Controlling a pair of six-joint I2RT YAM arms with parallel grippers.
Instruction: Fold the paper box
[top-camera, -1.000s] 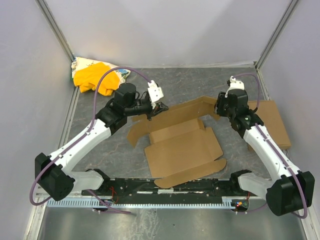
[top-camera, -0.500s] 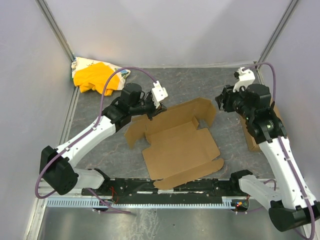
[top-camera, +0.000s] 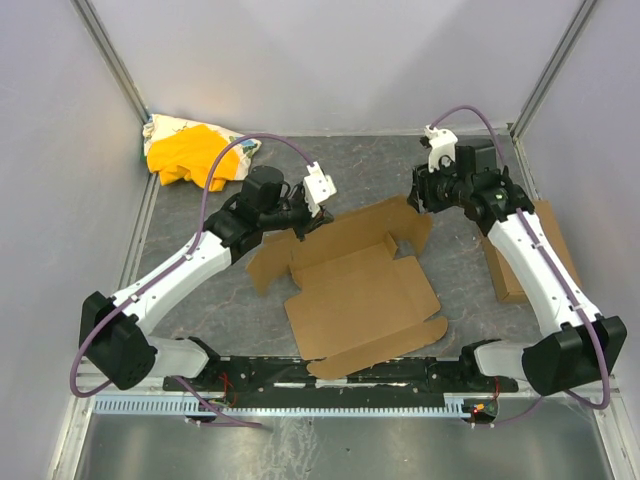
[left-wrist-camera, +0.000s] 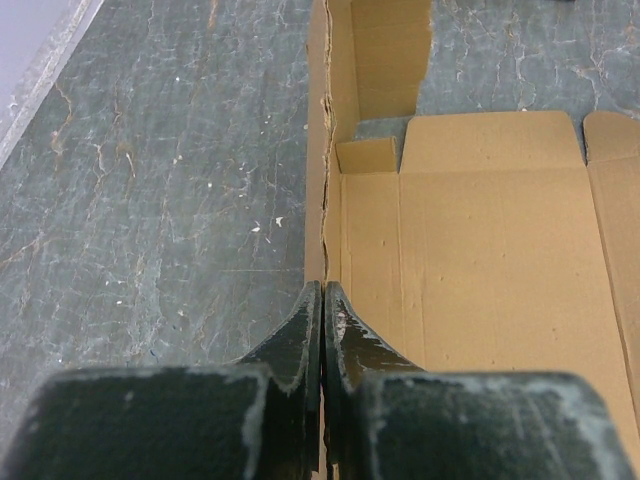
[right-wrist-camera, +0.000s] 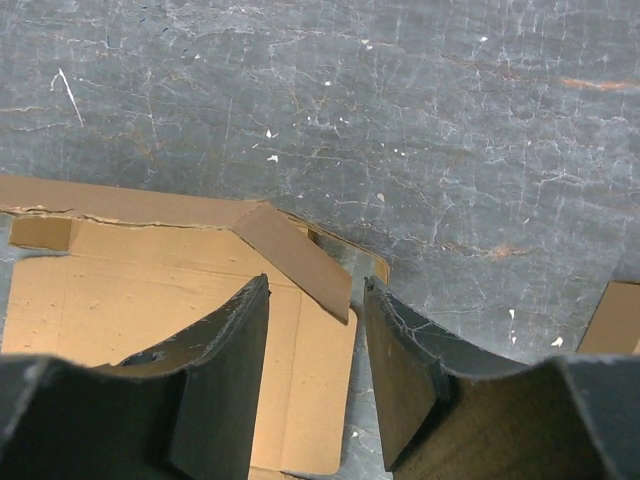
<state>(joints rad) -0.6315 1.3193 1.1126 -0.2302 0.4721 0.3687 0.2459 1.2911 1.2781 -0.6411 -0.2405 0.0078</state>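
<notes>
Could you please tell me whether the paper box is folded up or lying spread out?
Mostly spread out: the paper box lies flat on the table, only its far wall raised, pinched by the left gripper.

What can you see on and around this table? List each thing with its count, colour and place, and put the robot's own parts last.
paper box: one, brown, middle of the table, mostly flat with some flaps raised
cardboard rectangle: one, brown, right side, partly under the right arm
cloth bundle: one, mostly yellow, far left corner
table: one, dark grey marbled, under everything
walls: three, pale grey, left, far and right sides
left arm: one, white and black, jaws shut on a raised edge at the box's far left
right arm: one, white and black, jaws open above the box's far right corner flap
</notes>
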